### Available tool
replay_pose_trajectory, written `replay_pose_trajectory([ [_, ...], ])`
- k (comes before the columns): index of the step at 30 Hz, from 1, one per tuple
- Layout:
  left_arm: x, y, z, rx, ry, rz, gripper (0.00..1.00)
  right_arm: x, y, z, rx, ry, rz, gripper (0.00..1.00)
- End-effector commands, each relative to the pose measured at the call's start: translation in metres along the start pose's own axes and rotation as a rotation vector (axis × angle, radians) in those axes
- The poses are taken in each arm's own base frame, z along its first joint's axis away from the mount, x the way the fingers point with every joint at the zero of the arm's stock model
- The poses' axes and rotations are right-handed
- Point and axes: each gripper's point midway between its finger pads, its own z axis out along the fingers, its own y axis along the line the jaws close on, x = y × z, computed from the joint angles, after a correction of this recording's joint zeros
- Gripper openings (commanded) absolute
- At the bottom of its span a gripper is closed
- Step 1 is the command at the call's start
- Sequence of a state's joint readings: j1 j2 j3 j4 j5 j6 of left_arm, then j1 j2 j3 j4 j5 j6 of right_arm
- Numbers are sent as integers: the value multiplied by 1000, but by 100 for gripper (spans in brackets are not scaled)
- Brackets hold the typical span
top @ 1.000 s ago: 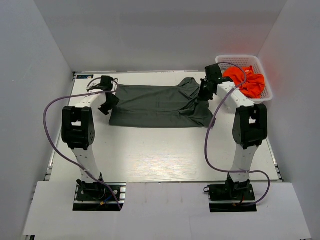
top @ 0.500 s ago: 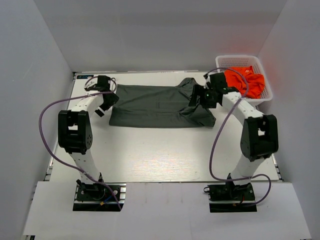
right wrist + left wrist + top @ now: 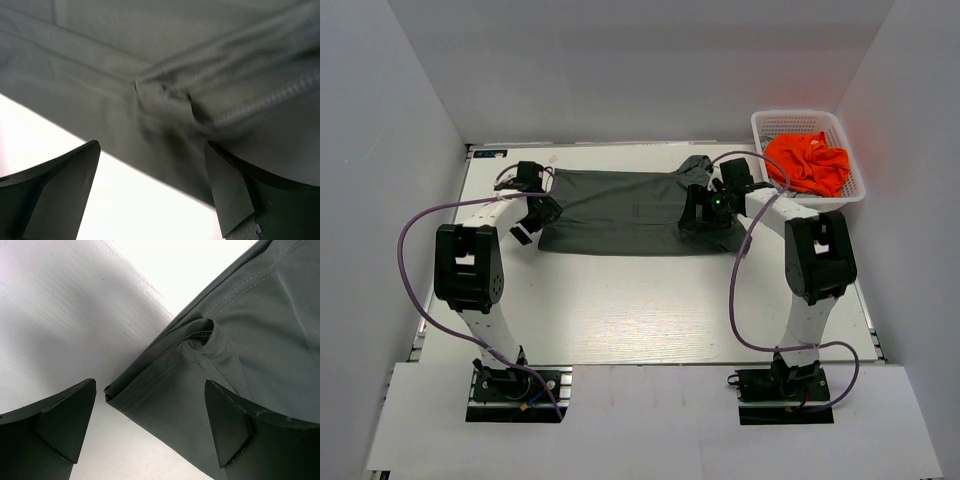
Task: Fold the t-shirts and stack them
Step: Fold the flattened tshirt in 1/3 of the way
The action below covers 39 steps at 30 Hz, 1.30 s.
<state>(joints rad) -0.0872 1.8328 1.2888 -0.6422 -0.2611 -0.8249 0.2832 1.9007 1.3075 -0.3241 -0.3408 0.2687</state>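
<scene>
Left gripper (image 3: pixel 150 387): mine, at the far left of the table (image 3: pixel 620 310). Its jaws are spread wide and grasp nothing. One finger hangs over bare tabletop, the other over fabric, so the pair straddles the shirt's near-left corner.

Olive-grey t-shirt (image 3: pixel 620 210): lies as a wide, flat band across the far half of the table, between my two grippers. In the left wrist view its corner shows layered edges and a stitched hem with a small pucker. Its right end is rumpled.

Right gripper (image 3: pixel 152 147): mine, low over the shirt's right end. Its jaws are fully parted and hold nothing, and the shirt's near edge and a creased seam lie beneath the gap.

Orange t-shirt (image 3: pixel 810 162): bunched in a heap at the far right, well apart from both grippers.

White basket (image 3: pixel 800 116): holds the orange t-shirt, at the table's far-right corner.
</scene>
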Motion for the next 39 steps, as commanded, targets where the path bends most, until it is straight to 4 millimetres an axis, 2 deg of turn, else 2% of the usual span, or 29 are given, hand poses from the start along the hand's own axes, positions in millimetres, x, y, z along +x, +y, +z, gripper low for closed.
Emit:
replay_pose_trajectory([
  [1,-13,-4,-13,37,-40,0,99,-36,18,7,-66,-76,-36,90],
  [3,-11,-2,-13,30,-34,2,99,-35,13,20,-55,-58,-22,90],
  [4,-10,0,-9,15,-34,5,99,-51,16,19,-55,-95,-39,90],
  [6,-10,0,-9,15,-34,5,99,-59,15,29,-53,-104,-38,90],
  [7,-10,0,-9,15,-34,5,99,-73,19,29,-60,-135,-50,90],
  [8,-9,1,-6,9,-28,7,99,-72,18,37,-60,-124,-42,90],
  [10,-11,1,-7,3,-35,7,99,-89,18,43,-55,-153,-43,90],
  [11,-11,1,-7,2,-35,7,99,-106,24,43,-59,-174,-51,90],
  [13,-14,-1,-9,9,-41,5,99,-101,10,60,-5,-129,-8,90],
  [14,-12,0,-9,2,-35,7,99,-124,16,48,12,-163,-12,90],
  [18,-15,1,-12,2,-47,14,99,-120,-1,41,128,-137,4,90],
  [19,-15,1,-12,2,-48,14,99,-124,-6,30,178,-158,2,90],
  [20,-15,1,-12,2,-48,14,99,-114,-13,26,209,-123,11,90],
  [23,-15,-6,-15,23,-47,18,99,-107,-15,-2,273,-131,-5,90],
  [24,-15,-6,-15,23,-47,18,99,-98,-18,-2,284,-113,-4,90],
  [25,-18,-11,-17,37,-48,15,99,-97,-21,-8,303,-118,-10,90],
  [26,-22,-15,-23,59,-54,11,99,-102,-19,-22,328,-152,-12,90],
  [27,-22,-18,-23,74,-51,18,99,-91,-27,-22,352,-128,-6,90],
  [28,-20,-23,-24,100,-37,17,99,-94,-22,-34,349,-154,-3,90],
  [29,-22,-28,-28,124,-42,13,99,-84,-23,-33,346,-131,1,90],
  [30,-16,-31,-28,137,-32,21,99,-72,-25,-31,343,-107,9,90],
  [32,-13,-38,-29,189,-21,29,99,-63,-3,-36,237,-108,-3,90],
  [34,-6,-47,-28,249,5,38,99,-36,-1,-33,189,-61,-6,90],
  [35,0,-48,-26,262,20,40,99,-38,10,-35,120,-75,-14,90],
  [37,11,-60,-26,321,58,51,99,-16,8,-32,111,-36,-9,90],
  [39,18,-61,-21,337,82,55,99,-6,3,-31,127,-21,-10,90],
])
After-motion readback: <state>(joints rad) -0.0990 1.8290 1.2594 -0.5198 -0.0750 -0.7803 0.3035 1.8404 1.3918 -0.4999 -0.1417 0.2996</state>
